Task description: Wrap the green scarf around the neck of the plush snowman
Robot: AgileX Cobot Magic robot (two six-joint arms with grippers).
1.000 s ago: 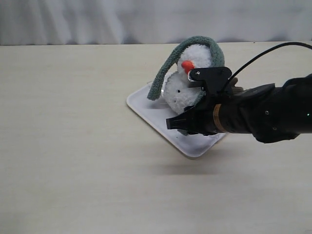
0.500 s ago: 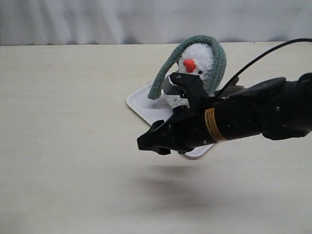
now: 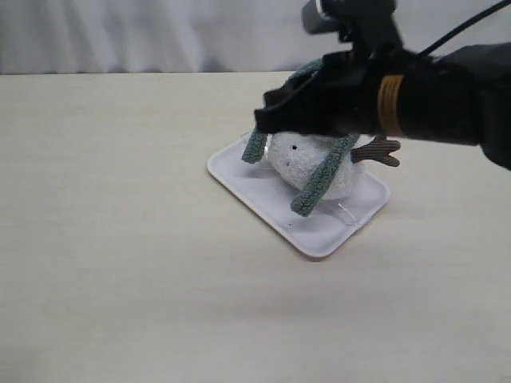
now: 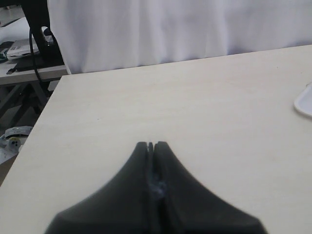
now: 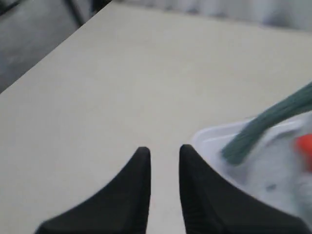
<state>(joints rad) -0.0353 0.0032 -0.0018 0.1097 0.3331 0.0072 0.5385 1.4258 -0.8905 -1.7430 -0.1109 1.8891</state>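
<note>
The plush snowman (image 3: 307, 163) sits on the white tray (image 3: 319, 231); my right arm hides its head in the exterior view. The green scarf (image 3: 321, 182) drapes over it, one end hanging at its left (image 3: 255, 148) and the other down its front. A brown twig arm (image 3: 375, 150) sticks out to the right. My right gripper (image 3: 267, 120) hovers above the snowman, open and holding nothing. In the right wrist view the gripper (image 5: 163, 151) stands beside the tray (image 5: 209, 134), with a scarf end (image 5: 253, 134) and the snowman (image 5: 282, 170) blurred. My left gripper (image 4: 152, 145) is shut over bare table.
A pale wooden tabletop (image 3: 120, 239) surrounds the tray. A white curtain (image 3: 160, 32) runs along the far edge. In the left wrist view the table's edge (image 4: 46, 107) borders a floor with cables and clutter (image 4: 29, 44).
My right arm has risen from low in front of the tray to above the snowman, now covering its head. Its jaws have narrowed. The left gripper has not moved.
</note>
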